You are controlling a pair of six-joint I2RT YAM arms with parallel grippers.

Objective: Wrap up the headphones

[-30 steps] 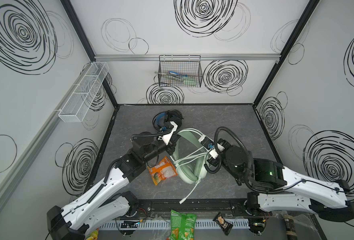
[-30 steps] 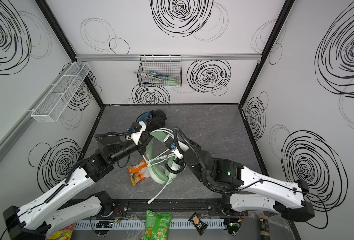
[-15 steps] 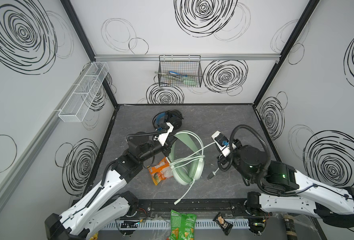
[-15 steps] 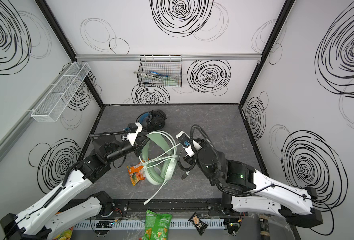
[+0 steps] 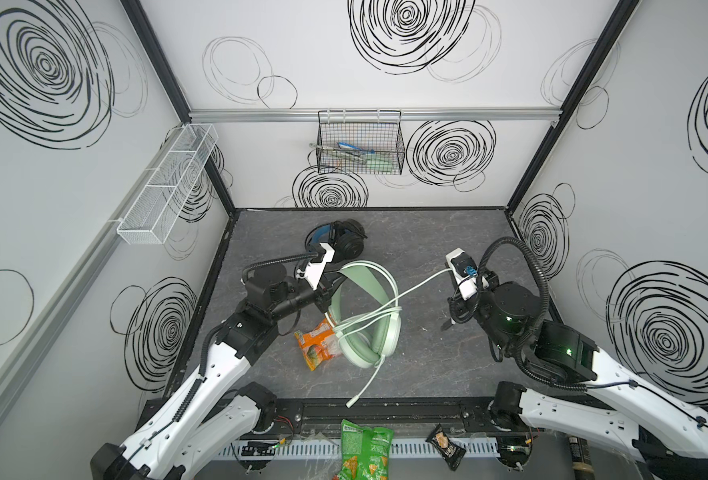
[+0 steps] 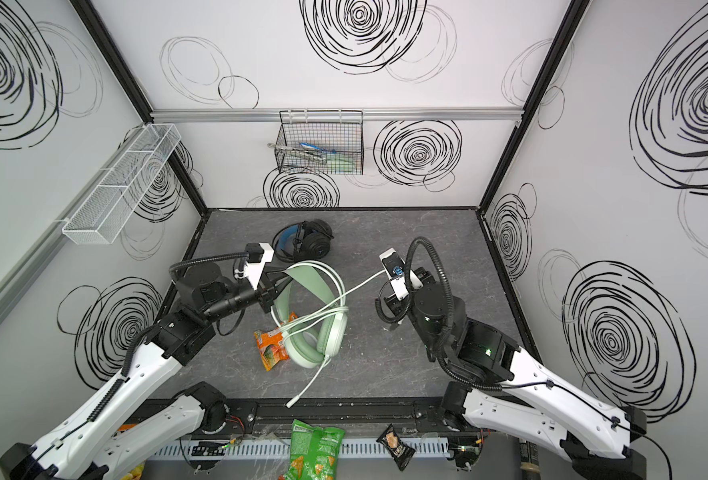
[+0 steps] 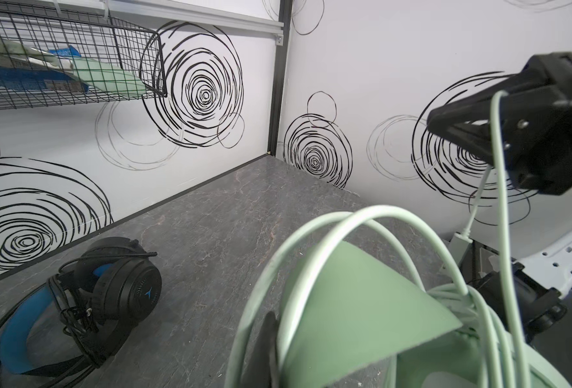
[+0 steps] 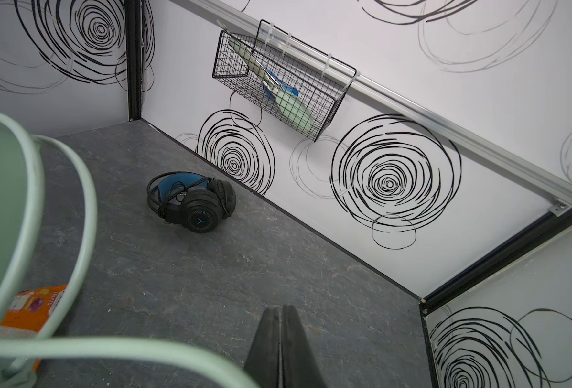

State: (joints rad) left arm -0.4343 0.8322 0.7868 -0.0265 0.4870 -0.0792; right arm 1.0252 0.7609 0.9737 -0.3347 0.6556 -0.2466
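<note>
Grey marbled tabletop (image 5: 427, 365) makes the floor of a white booth whose walls (image 5: 260, 174) carry black spiral drawings; the left arm (image 5: 219, 365) and the right arm (image 5: 618, 374) reach in from the near side. Nearest, beyond the black rail (image 5: 385, 413), lie two snack packets: one green bag (image 5: 362, 453) and one small dark packet (image 5: 445, 451). On the table is one orange packet (image 5: 316, 345), near and left of the middle; an earcup of the mint-green headset (image 5: 366, 347) hangs partly over it. Of headsets I count two. The mint-green one is in the middle, its whitish cable (image 5: 418, 286) looped several times across band and earcups; one pale strand trails toward the near edge. The left gripper (image 5: 330, 286) is closed on the left part of the headband; the right gripper (image 8: 280, 322), well apart on the right, has its jaws pressed together on a tight strand of the cable. Farther, the black headset (image 5: 344, 243) with blue inside lies near the far wall; above it hangs one black wire basket (image 5: 360, 145); on the left wall is one white mesh tray (image 5: 165, 183).
</note>
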